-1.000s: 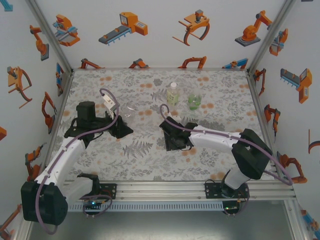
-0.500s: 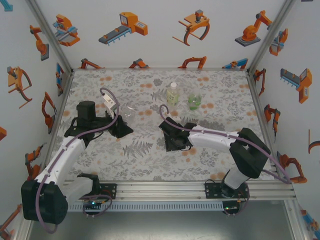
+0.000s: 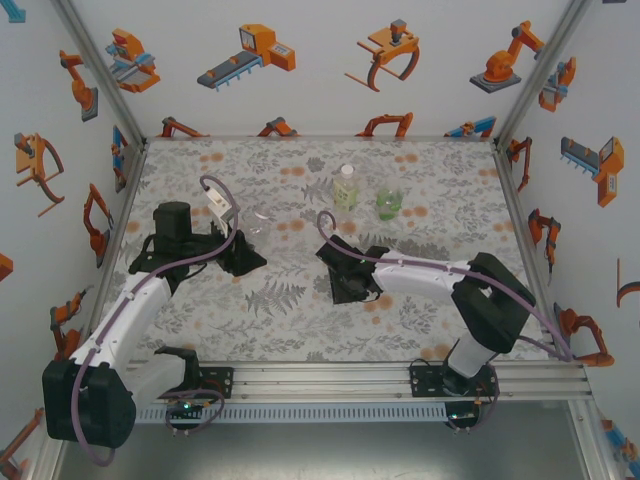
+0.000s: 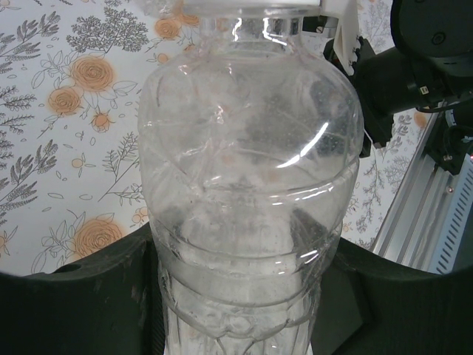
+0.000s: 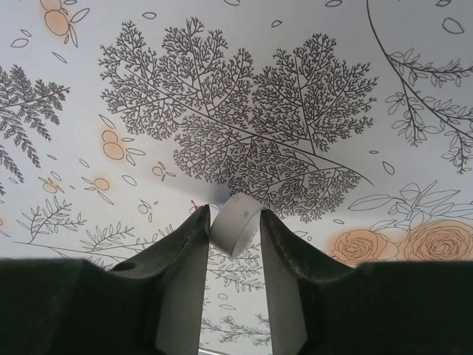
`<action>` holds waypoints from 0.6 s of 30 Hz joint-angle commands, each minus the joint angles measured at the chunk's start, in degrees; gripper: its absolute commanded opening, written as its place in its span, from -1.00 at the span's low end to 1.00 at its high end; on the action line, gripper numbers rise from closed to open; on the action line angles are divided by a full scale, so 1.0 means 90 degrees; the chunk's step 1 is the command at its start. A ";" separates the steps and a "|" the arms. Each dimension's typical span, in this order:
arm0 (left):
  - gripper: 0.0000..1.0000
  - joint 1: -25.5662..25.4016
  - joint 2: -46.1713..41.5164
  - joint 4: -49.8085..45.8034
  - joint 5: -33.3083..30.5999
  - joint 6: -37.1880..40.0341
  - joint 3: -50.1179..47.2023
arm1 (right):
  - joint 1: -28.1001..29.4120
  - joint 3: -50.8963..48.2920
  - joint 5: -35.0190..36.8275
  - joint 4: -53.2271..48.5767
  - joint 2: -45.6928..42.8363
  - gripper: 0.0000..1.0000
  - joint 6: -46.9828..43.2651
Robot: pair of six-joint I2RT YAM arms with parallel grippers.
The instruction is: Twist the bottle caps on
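White cap [image 5: 239,217]: tiny, light, slick plastic — right gripper [image 5: 234,224] is part open around it, not yet pinching its sides.
Clear bottle [image 4: 251,185]: thin, crushable — left gripper [image 4: 244,310] clamps its body; go gentle.

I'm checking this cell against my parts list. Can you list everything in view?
labelled bottle: one, clear with a pale yellow-green label, upright at the far middle of the mat
green bottle: one, green-tinted, upright just right of the labelled bottle
clear bottle: one, colourless, held in the left gripper
white cap: one, white, between the right gripper's open fingers
floral mat: one, pale grey with orange flowers, covering the table
walls: three, white with orange robot prints, around the table
rail: one, silver, along the near edge
left gripper: one, black, shut on the clear bottle
right gripper: one, black, part open around the white cap
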 commanded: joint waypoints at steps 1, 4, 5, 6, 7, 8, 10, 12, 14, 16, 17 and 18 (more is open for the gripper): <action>-1.00 -0.0017 0.0021 -0.0107 0.0114 0.0140 0.0233 | -0.0092 -0.0101 -0.0115 0.0090 0.0084 -0.36 0.0164; -1.00 -0.0018 0.0036 -0.0120 0.0110 0.0144 0.0232 | -0.0197 -0.0263 -0.0288 0.0296 0.0002 -0.41 0.0293; -1.00 -0.0017 0.0035 -0.0120 0.0113 0.0155 0.0233 | -0.0246 -0.0329 -0.0371 0.0400 -0.0033 -0.43 0.0340; -1.00 -0.0018 0.0048 -0.0120 0.0113 0.0153 0.0241 | -0.0294 -0.0396 -0.0441 0.0495 -0.0067 -0.45 0.0376; -1.00 -0.0018 0.0058 -0.0126 0.0111 0.0151 0.0241 | -0.0355 -0.0496 -0.0554 0.0645 -0.0104 -0.46 0.0418; -1.00 -0.0018 0.0067 -0.0141 0.0112 0.0157 0.0242 | -0.0420 -0.0620 -0.0687 0.0853 -0.0159 -0.47 0.0445; -1.00 -0.0013 0.0075 -0.0159 0.0114 0.0161 0.0252 | -0.0567 -0.0929 -0.0991 0.1396 -0.0294 -0.49 0.0539; -1.00 -0.0018 0.0088 -0.0162 0.0111 0.0171 0.0252 | -0.0740 -0.1262 -0.1272 0.1912 -0.0440 -0.51 0.0742; -1.00 -0.0018 0.0100 -0.0170 0.0110 0.0170 0.0259 | -0.0964 -0.1613 -0.1575 0.2457 -0.0569 -0.53 0.0955; -1.00 -0.0017 0.0115 -0.0170 0.0111 0.0172 0.0267 | -0.1228 -0.2058 -0.1859 0.3024 -0.0704 -0.55 0.1221; -1.00 -0.0018 0.0134 -0.0187 0.0114 0.0171 0.0270 | -0.1360 -0.2279 -0.1985 0.3325 -0.0761 -0.54 0.1371; -1.00 -0.0018 0.0136 -0.0188 0.0119 0.0170 0.0273 | -0.1466 -0.2487 -0.2087 0.3601 -0.0807 -0.54 0.1490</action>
